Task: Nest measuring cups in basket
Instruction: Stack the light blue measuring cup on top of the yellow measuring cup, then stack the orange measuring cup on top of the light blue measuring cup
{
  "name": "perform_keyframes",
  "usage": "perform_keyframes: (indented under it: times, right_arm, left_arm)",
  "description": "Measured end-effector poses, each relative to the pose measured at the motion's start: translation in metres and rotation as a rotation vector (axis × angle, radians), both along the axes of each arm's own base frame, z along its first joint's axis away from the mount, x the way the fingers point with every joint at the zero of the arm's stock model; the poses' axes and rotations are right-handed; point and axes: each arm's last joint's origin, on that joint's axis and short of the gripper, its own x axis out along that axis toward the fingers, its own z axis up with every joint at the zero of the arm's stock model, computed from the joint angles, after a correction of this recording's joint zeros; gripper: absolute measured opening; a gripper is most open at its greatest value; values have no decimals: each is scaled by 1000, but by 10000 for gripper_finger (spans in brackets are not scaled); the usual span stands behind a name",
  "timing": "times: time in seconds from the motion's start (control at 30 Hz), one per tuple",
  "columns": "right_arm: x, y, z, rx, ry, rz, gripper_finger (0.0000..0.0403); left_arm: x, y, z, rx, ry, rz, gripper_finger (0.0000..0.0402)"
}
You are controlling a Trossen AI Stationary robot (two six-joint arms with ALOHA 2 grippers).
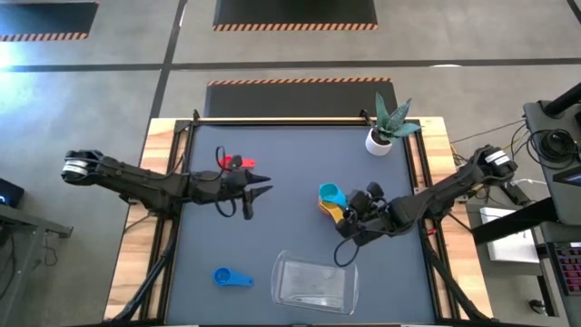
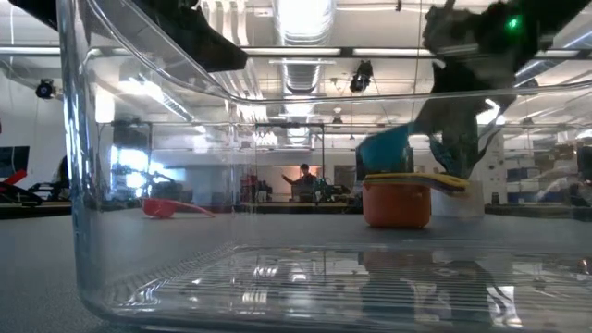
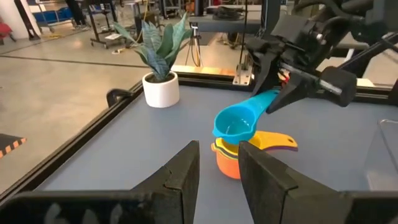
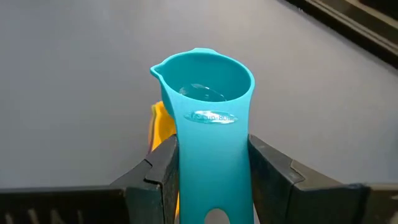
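My right gripper (image 1: 357,208) is shut on the teal measuring cup (image 4: 205,87), holding it over a nest of orange, yellow and purple cups (image 3: 230,157) standing on the mat right of centre. My left gripper (image 1: 260,185) hovers open left of centre, touching nothing, its fingers pointing toward the table's right. The red cup (image 1: 231,163) lies on the mat just beyond it. A blue cup (image 1: 232,277) lies near the near edge. The clear basket (image 1: 315,283) sits on its base at the near edge, beside the blue cup. No green cup shows. My right gripper pinches the teal cup's flat handle (image 4: 211,165) between its two fingers (image 4: 158,171), which lie along the handle. They come slanting down from the table's right. The bowl (image 3: 235,124) tilts down over the nest; whether it touches the yellow cup I cannot tell.
A white pot with a spiky plant (image 1: 382,136) stands at the far right corner. A raised black frame (image 1: 300,119) runs round the mat. Bare mat lies between the nest and the basket. People stand far off in the room behind the table.
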Motion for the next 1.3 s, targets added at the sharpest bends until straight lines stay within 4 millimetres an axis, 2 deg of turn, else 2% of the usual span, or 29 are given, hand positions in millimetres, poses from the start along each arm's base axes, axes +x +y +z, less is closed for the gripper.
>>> perform_keyframes:
  times: [0.2, 0.4, 0.57, 0.73, 0.93, 1.1, 1.3]
  right_arm:
    - [0, 0, -14, 16, -1, -27, 136]
    - [2, 2, -17, 42, 6, -25, 138]
    - [1, 5, -18, 65, 12, 1, 171]
    - [1, 9, -16, 75, 15, 28, 224]
    - [0, 10, -14, 89, 22, 49, 276]
    - [-5, 10, -4, 87, -5, 81, 291]
    - [-13, 13, 11, 103, -63, 114, 286]
  left_arm:
    - [2, 0, -2, 2, 17, 0, 93]
    - [2, 0, 2, 7, 12, 1, 93]
    - [0, 1, 0, 9, 39, 5, 93]
    - [-9, 3, -7, -20, 150, 19, 93]
    - [-22, 5, -1, -118, 420, 83, 93]
    - [-29, 3, -1, -186, 642, 75, 93]
    - [-22, 18, -6, -187, 746, 133, 93]
